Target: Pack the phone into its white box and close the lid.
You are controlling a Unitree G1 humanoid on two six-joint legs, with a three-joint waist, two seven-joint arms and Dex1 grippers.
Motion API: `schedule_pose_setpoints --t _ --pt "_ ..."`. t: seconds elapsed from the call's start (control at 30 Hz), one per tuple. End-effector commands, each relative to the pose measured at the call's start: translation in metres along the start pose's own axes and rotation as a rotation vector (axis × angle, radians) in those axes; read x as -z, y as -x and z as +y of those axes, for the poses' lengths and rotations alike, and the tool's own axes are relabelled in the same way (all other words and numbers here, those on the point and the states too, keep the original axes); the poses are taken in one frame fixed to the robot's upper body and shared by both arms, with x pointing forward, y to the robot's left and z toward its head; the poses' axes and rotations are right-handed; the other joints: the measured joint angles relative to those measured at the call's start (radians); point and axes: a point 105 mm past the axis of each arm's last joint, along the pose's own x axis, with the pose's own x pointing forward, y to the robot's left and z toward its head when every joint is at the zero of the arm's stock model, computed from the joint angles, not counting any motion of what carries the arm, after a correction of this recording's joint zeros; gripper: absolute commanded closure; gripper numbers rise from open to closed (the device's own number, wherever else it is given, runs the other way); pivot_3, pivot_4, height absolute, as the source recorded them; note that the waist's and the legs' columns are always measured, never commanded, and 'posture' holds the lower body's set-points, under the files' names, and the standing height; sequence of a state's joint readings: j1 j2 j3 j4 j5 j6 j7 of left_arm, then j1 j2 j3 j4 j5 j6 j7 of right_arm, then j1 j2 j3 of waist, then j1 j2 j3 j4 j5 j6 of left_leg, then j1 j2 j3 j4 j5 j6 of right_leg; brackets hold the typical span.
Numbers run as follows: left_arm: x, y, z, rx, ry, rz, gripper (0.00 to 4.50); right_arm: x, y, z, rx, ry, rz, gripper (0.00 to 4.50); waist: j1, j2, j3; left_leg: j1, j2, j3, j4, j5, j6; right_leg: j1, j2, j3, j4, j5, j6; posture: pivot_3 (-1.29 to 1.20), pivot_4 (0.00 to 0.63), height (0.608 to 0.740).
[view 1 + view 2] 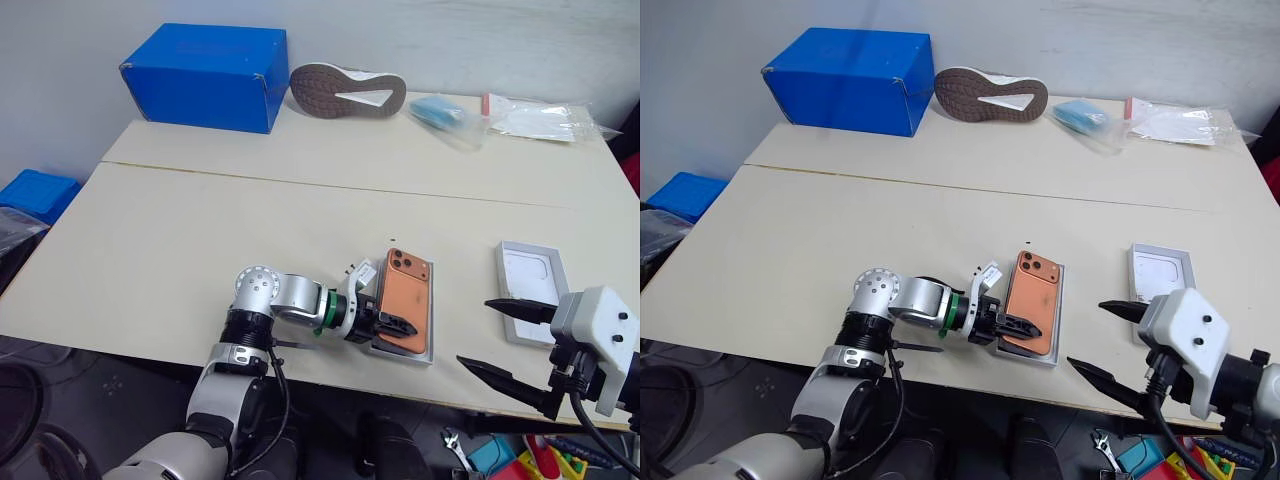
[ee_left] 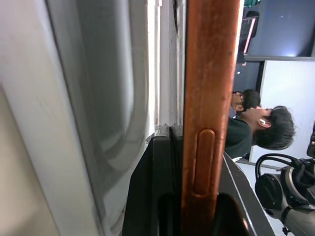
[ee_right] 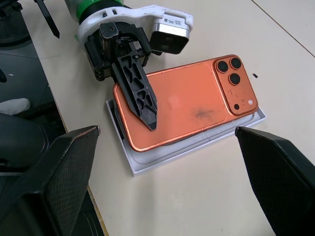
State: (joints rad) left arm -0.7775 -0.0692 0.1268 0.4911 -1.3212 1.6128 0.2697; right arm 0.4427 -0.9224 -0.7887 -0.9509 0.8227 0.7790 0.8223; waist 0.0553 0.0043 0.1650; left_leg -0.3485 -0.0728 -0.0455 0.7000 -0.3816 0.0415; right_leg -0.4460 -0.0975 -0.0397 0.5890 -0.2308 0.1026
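The left gripper is pinching the phone over the white box; the right gripper, spread wide, is hovering beside; no writing is legible.

Head stereo pair: looking forward and down over the table from above its near edge; both eyes sharing the whole tabletop, from the phone near the front to the blue box at the far edge. Left wrist camera: sitting hard against the phone's copper edge, sighting along it towards a person beyond. Right wrist camera: looking down close on the phone and the left gripper, sharing both with the head pair.
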Motion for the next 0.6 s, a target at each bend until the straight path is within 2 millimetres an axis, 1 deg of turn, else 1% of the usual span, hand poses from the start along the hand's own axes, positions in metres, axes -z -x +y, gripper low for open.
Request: schedule_pose_setpoints --t 0.03,0.23,0.3,0.37,0.6 --pt "0.003 -0.005 -0.010 0.063 0.001 0.016 4.38 -0.004 0.000 0.001 -0.001 0.027 -0.021 0.00 0.000 0.000 0.000 0.000 0.000 0.000 0.000 0.000 0.000 0.000 0.000 0.000 0.000 0.000 0.000 0.00 0.150 0.740" --pt "0.003 -0.006 -0.010 0.070 0.017 0.015 4.38 -0.005 0.000 0.001 -0.002 0.031 -0.022 0.00 0.001 0.000 0.000 0.000 0.000 0.000 0.000 0.000 0.000 0.000 0.000 0.000 0.000 0.000 0.000 0.00 0.150 0.740" --pt "0.003 -0.007 -0.011 0.076 0.020 0.016 3.66 -0.005 0.000 0.001 -0.002 0.031 -0.023 0.00 0.001 0.000 0.000 0.000 0.000 0.000 0.000 0.000 0.000 0.000 0.000 0.000 0.000 0.000 0.000 0.00 0.150 0.740" --pt "0.003 -0.007 -0.011 0.081 0.020 0.016 3.22 -0.005 0.000 0.001 -0.002 0.030 -0.024 0.00 0.001 0.000 0.000 0.000 0.000 0.000 0.000 0.000 0.000 0.000 0.000 0.000 0.000 0.000 0.000 0.00 0.150 0.740" --pt "0.001 -0.003 -0.021 0.118 -0.015 0.027 1.16 -0.004 0.000 0.001 0.003 0.032 -0.025 0.00 0.001 0.000 0.000 0.001 0.000 0.000 0.000 0.000 0.000 0.000 0.000 0.000 0.000 0.000 0.000 0.00 0.150 0.740"
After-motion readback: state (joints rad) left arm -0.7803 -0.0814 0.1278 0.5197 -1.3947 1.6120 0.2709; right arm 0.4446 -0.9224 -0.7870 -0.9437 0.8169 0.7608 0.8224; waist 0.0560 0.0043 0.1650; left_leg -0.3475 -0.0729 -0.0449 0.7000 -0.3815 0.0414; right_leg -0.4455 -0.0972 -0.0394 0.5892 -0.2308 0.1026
